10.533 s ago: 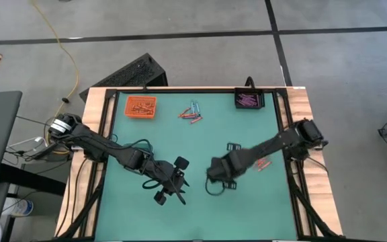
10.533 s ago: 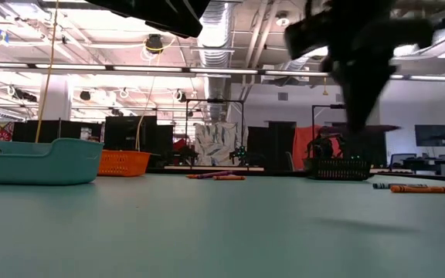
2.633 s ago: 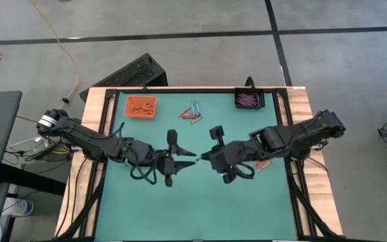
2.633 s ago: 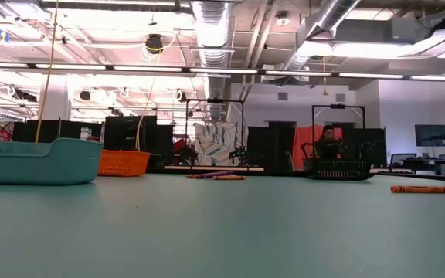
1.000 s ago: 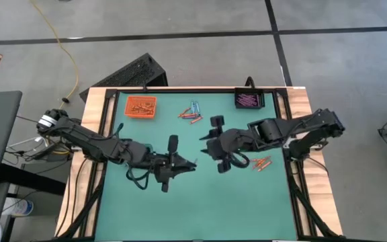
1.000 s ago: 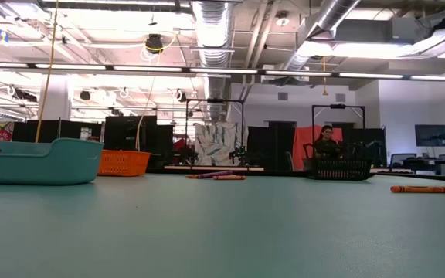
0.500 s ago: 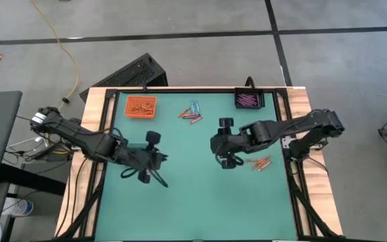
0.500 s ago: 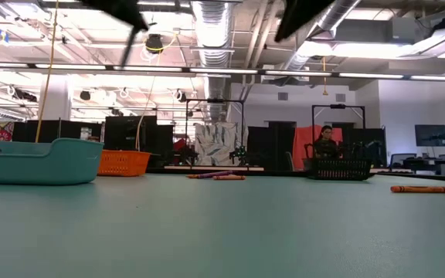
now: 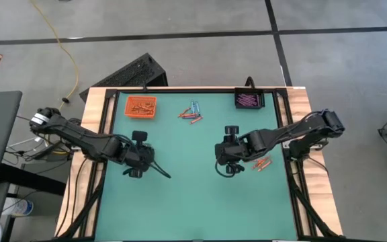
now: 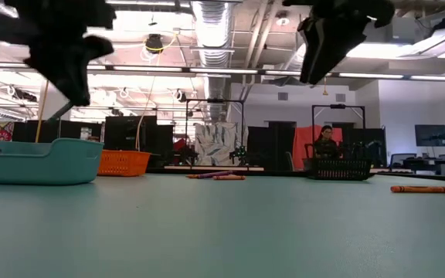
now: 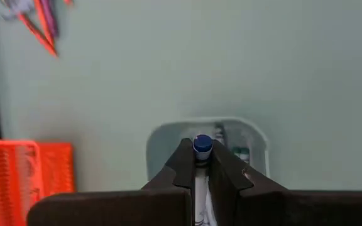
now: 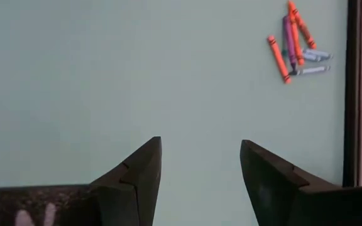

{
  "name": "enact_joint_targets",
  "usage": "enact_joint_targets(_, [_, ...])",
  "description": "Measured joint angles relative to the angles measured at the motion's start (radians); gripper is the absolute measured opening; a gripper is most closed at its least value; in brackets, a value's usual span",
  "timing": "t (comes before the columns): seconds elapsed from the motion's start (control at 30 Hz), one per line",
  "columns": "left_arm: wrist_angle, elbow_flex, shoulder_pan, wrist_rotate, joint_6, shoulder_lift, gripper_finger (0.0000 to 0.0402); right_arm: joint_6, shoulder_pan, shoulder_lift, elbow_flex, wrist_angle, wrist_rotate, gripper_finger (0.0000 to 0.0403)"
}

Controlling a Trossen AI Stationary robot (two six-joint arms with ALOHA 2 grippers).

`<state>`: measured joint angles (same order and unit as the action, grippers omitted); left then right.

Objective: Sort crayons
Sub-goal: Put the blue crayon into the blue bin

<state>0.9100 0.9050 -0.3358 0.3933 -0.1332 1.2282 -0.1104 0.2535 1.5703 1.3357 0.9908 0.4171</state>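
My left gripper hangs over the left half of the green mat, shut on a blue crayon. Right below it stands the clear tray. Right of the middle my right gripper stands open above bare mat, nothing between its fingers. A loose pile of crayons lies at the far middle, also in the right wrist view. More orange crayons lie near the right edge. My left gripper pinches the blue crayon between its two fingers, which lie along it. The crayon's blue end sticks out just past the fingertips. The fingers point down at the clear tray, and the crayon is lifted clear of the tray and the mat.
An orange tray with orange crayons stands at the far left corner, a black tray with purple crayons at the far right. The low view shows the tub-like clear tray at the left. A person sits far behind the table.
My left gripper has carried the blue crayon from the mat's middle toward the left edge and now points down over the clear tray. My right gripper has risen and moved a little toward the far edge. In the low view the left one has come down and the right one has risen.
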Motion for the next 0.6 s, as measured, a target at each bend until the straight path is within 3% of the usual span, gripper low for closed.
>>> enact_joint_targets(0.47, [0.006,-0.163,0.077,-0.124,-0.077,0.000,0.0005,-0.109,0.028,0.001,-0.056,0.080,0.001,0.0207])
enact_joint_targets(0.6, [0.002,-0.171,0.079,-0.125,-0.093,0.000,0.0034,-0.094,0.018,0.000,-0.057,0.079,0.001,0.0207])
